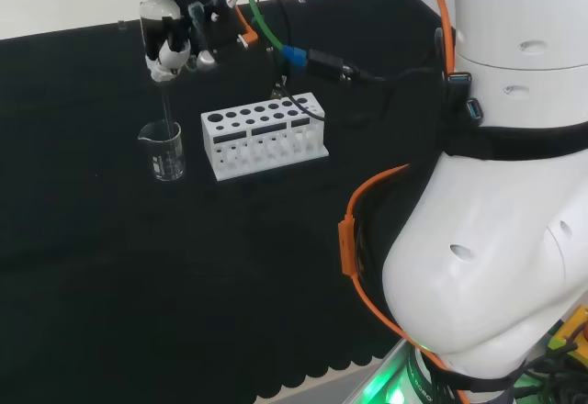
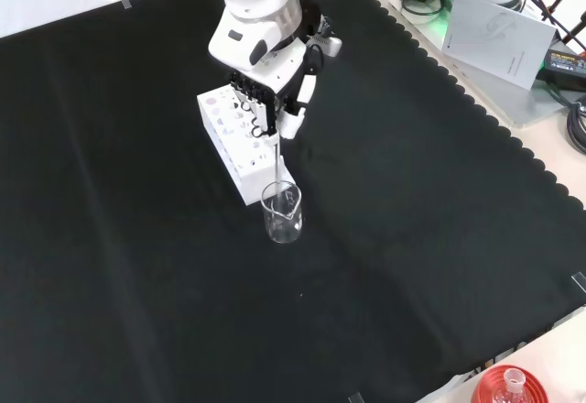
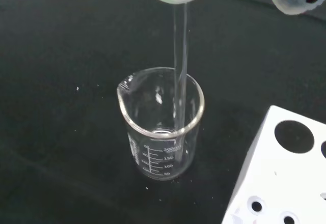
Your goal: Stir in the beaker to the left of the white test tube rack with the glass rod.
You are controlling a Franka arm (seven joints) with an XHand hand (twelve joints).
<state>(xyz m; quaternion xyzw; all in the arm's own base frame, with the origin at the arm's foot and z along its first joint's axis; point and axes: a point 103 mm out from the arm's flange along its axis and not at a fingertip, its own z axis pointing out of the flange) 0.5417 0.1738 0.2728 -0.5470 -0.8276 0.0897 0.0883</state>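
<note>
Now the hand [image 1: 175, 41] pinches the glass rod [image 3: 180, 66] upright, its lower end inside the beaker [image 1: 163, 151], which stands just left of the white test tube rack [image 1: 262, 138] in the head view. Stirring seems in hand; next, small circles without knocking the wall.

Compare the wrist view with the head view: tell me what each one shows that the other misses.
Wrist view alone: the scale lines printed on the beaker, and the rod reaching down inside, close to the wall.

Head view alone: the whole white rack standing right of the beaker, the hand above with fingers curled on the rod's top, cables, and the arm's big white links.

Both: the beaker on the black cloth, the upright rod dipping into it, and the rack beside it.
</note>
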